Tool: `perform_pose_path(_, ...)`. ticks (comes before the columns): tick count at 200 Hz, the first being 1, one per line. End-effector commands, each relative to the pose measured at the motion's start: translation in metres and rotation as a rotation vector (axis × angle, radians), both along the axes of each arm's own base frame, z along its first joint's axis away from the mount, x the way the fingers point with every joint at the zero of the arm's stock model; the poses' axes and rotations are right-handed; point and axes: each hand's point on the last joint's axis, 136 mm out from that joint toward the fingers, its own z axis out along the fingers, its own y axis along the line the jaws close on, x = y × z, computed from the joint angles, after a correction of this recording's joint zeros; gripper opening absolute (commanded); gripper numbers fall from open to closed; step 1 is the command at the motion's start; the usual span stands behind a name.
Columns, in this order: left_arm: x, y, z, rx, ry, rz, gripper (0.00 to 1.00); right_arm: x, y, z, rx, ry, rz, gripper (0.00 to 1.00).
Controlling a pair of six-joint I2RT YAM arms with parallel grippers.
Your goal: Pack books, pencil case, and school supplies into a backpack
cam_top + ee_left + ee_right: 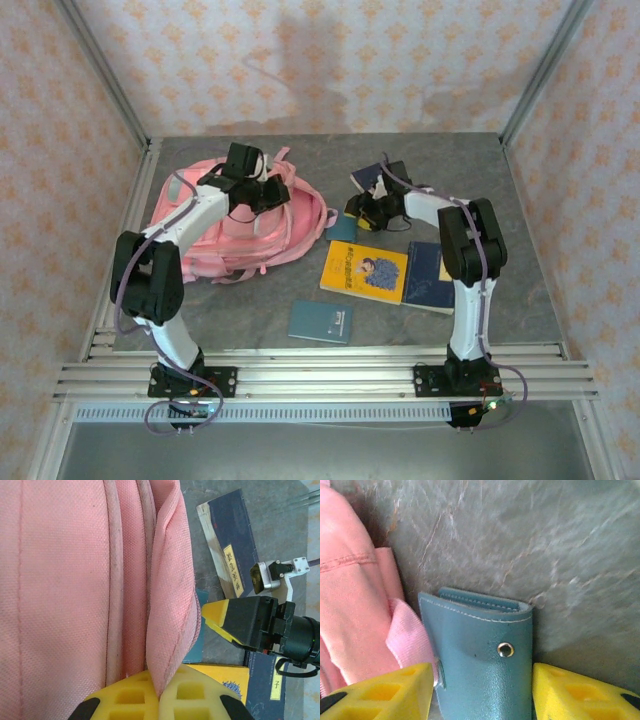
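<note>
Left jaws are seen shut, pinched on a fold of the pink backpack, which is spread at the bench's 10 o'clock. Right jaws are held partly open astride a small teal notebook, laid flat just off the backpack's 3 o'clock edge; nothing is clamped. A yellow book is noted at 6 o'clock of that notebook.

Grey marbled tabletop, pale floral-patterned walls, aluminium rails along the near edge
</note>
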Motion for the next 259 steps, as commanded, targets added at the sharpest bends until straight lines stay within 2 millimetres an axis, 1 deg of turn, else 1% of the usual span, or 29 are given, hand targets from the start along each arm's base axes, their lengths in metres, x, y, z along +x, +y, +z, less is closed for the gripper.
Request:
perform_pose_path(1,0.002,0.005,0.001,0.05,0.004,0.015,0.0,0.003,0.02,0.034,0.202,-0.028,-0.031,0.55)
perform_pose_path(28,0.0,0.006,-0.004,0.09,0.008,-0.007,0.0,0.008,0.021,0.049,0.349,-0.041,-0.077,0.55)
perform_pose_path(41,-0.001,0.006,-0.006,0.101,0.018,-0.012,0.0,0.006,0.023,0.051,0.37,-0.034,-0.067,0.55)
perform_pose_path(73,-0.004,0.009,-0.016,0.143,0.047,-0.018,0.0,-0.002,0.023,0.043,0.334,-0.019,-0.038,0.55)
perform_pose_path(92,-0.005,0.006,-0.021,0.158,0.062,-0.028,0.0,-0.006,0.024,0.037,0.295,-0.021,-0.018,0.56)
perform_pose_path(114,-0.006,0.005,-0.024,0.17,0.069,-0.038,0.0,-0.009,0.014,0.014,0.151,0.005,-0.019,0.55)
perform_pose_path(124,-0.007,0.005,-0.026,0.177,0.073,-0.038,0.0,-0.008,0.012,0.008,0.117,0.009,-0.024,0.54)
perform_pose_path(134,-0.008,0.005,-0.029,0.177,0.082,-0.038,0.0,-0.006,0.013,0.005,0.112,0.008,-0.034,0.51)
perform_pose_path(153,-0.008,0.003,-0.034,0.168,0.096,-0.041,0.0,-0.007,0.022,-0.002,0.107,0.014,-0.035,0.41)
perform_pose_path(175,-0.008,0.0,-0.035,0.161,0.102,-0.046,0.0,-0.01,0.03,-0.014,0.075,0.025,-0.024,0.35)
perform_pose_path(204,-0.009,-0.001,-0.035,0.155,0.102,-0.048,0.0,-0.014,0.032,-0.024,0.017,0.02,-0.015,0.22)
perform_pose_path(226,-0.008,-0.001,-0.028,0.148,0.085,-0.047,0.0,-0.016,0.024,-0.024,-0.036,-0.003,-0.02,0.06)
perform_pose_path(233,-0.007,-0.001,-0.024,0.143,0.078,-0.044,0.0,-0.016,0.02,-0.023,-0.059,-0.012,-0.02,0.02)
perform_pose_path(239,-0.007,-0.001,-0.02,0.134,0.07,-0.042,0.0,-0.017,0.017,-0.022,-0.076,-0.017,-0.019,0.0)
perform_pose_path(247,-0.005,0.0,-0.014,0.125,0.056,-0.036,0.0,-0.017,0.015,-0.019,-0.094,-0.028,-0.018,0.0)
perform_pose_path(259,-0.003,0.009,-0.004,0.123,0.034,-0.013,0.0,-0.017,0.01,-0.013,-0.119,-0.045,-0.018,0.0)
